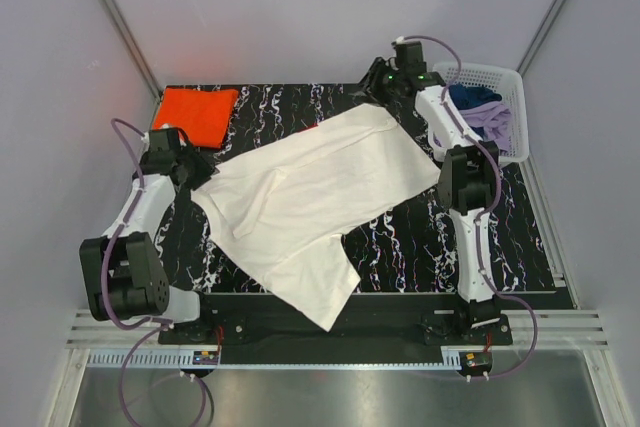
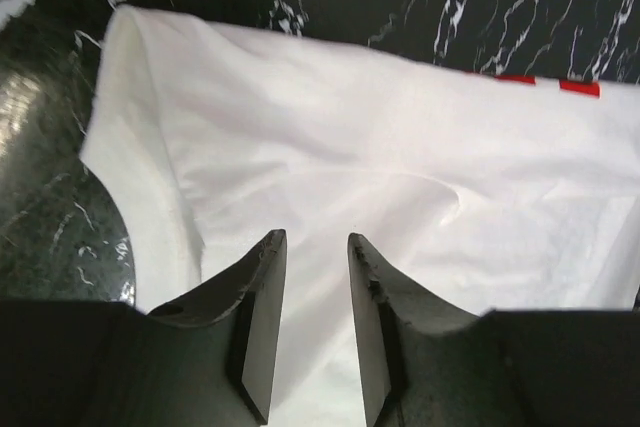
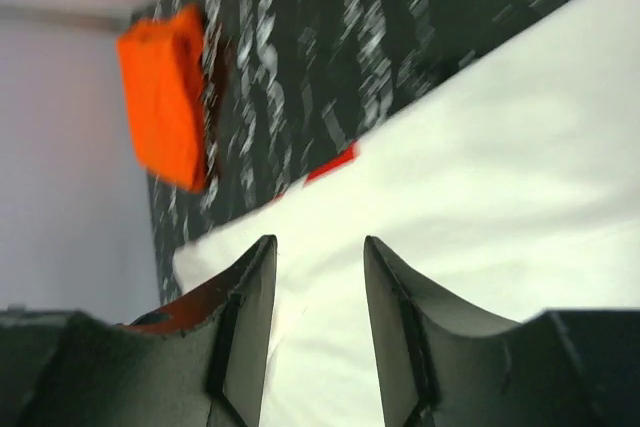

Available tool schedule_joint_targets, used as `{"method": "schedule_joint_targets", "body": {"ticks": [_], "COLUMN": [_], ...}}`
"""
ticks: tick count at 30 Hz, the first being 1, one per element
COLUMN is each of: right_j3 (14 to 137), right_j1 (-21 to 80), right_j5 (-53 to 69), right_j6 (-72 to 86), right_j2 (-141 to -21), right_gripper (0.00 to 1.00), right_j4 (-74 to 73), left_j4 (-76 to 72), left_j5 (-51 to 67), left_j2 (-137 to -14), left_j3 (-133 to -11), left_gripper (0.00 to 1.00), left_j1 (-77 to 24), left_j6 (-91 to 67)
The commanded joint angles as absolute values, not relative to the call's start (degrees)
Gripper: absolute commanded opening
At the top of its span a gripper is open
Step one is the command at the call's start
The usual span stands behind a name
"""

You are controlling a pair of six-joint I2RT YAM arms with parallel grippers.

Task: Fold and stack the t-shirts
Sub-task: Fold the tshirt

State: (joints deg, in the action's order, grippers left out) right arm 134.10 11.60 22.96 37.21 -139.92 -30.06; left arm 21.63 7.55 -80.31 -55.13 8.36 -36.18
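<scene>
Large white cloth t-shirt (image 1: 300, 197) spread diagonally on black marbled table (image 1: 430, 237).
Folded bright orange t-shirt (image 1: 195, 112) at far-left corner. Left gripper (image 2: 315, 242) over white shirt's left edge, right gripper (image 3: 318, 242) over its far end; both jaws parted, holding nothing.

white t-shirt (image 2: 380, 147) cut off at frame edge, orange t-shirt (image 3: 165, 97) blurred

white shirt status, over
left tool open over white shirt edge. right tool open at far corner. shirt spread out, unfolded. orange shirt folded far left, nothing blocking.
</scene>
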Motion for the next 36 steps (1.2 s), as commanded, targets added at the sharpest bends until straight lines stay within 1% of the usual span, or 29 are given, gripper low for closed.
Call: {"method": "schedule_joint_targets", "body": {"ticks": [1,2,3,4,5,6,9,10,11,15,17,22,25,27,28,30,31,32,34,36], "right_j3": [124.33,121.93,116.6,113.67,110.68,105.0,96.02,94.06,92.3,83.52,81.75,80.68,80.86,81.3,81.47,82.96,83.66,84.37,86.74,88.58], "right_j1": [19.32,20.47,22.91,23.9,24.86,26.35,28.21,29.43,30.05,32.6,34.09,37.79,39.11,39.72,39.99,40.43,41.04,41.31,42.18,42.71], "right_j5": [30.21,30.67,31.28,32.25,32.52,32.69,33.05,33.05,33.05,35.59,37.79,37.79,39.37,40.51,42.08,43.06,43.24,43.42,43.94,44.82], "right_j6": [39.99,40.34,40.78,41.04,41.65,41.83,41.66,41.31,40.79,41.92,42.71,42.45,44.82,47.19,47.98,49.13,49.13,49.04,49.48,51.15], "right_j2": [-132.64,-130.19,-128.86,-127.37,-124.22,-122.54,-116.38,-115.06,-112.53,-109.34,-108.72,-109.51,-110.74,-112.32,-113.02,-115.04,-115.66,-117.14,-118.73,-121.37], "right_gripper": [0.48,0.48,0.48,0.48,0.48,0.48,0.48,0.48,0.48,0.48,0.48,0.47,0.47,0.46,0.44,0.42,0.41,0.36,0.34,0.33], "right_j4": [-28.31,-26.91,-25.94,-24.71,-22.52,-21.46,-19.43,-19.42,-19.08,-15.92,-13.72,-13.63,-11.43,-8.54,-7.57,-5.89,-5.89,-5.89,-5.8,-4.75], "left_j4": [21.0,21.18,21.44,23.88,25.12,26.35,30.84,31.55,31.81,32.34,33.13,34.09,34.54,34.63,34.45,34.98,35.85,36.21,36.74,36.83], "left_j5": [12.3,13.09,13.18,11.27,10.29,9.33,4.14,1.61,0.8,0.18,-1.84,-2.55,-1.59,-1.58,-1.58,-2.28,-3.59,-4.21,-5.97,-5.71], "left_j2": [-78.15,-77.44,-76.74,-76.03,-74.89,-74.45,-72.69,-72.16,-71.9,-75.22,-76.63,-81.99,-83.76,-84.37,-84.2,-83.5,-83.41,-83.23,-83.41,-84.28], "left_j3": [-53.18,-52.65,-51.69,-51.42,-50.89,-50.63,-48.27,-47.56,-47.03,-46.05,-47.37,-49.92,-50.89,-51.33,-51.33,-52.55,-53.08,-53.52,-54.66,-55.28], "left_gripper": [0.36,0.4,0.44,0.53,0.54,0.55,0.57,0.6,0.61,0.62,0.62,0.63,0.59,0.53,0.44,0.36,0.3,0.27,0.23,0.23], "left_j1": [5.64,4.58,3.53,0.82,0.36,-2.0,-6.41,-8.24,-8.78,-9.84,-10.02,-10.37,-10.37,-10.37,-10.28,-10.2,-10.11,-10.02,-9.41,-8.36], "left_j6": [-36.57,-36.04,-35.43,-34.55,-34.02,-33.75,-33.22,-32.79,-32.52,-31.9,-31.73,-28.66,-27.43,-27.07,-26.72,-26.54,-26.19,-25.93,-24.79,-24.09]}}
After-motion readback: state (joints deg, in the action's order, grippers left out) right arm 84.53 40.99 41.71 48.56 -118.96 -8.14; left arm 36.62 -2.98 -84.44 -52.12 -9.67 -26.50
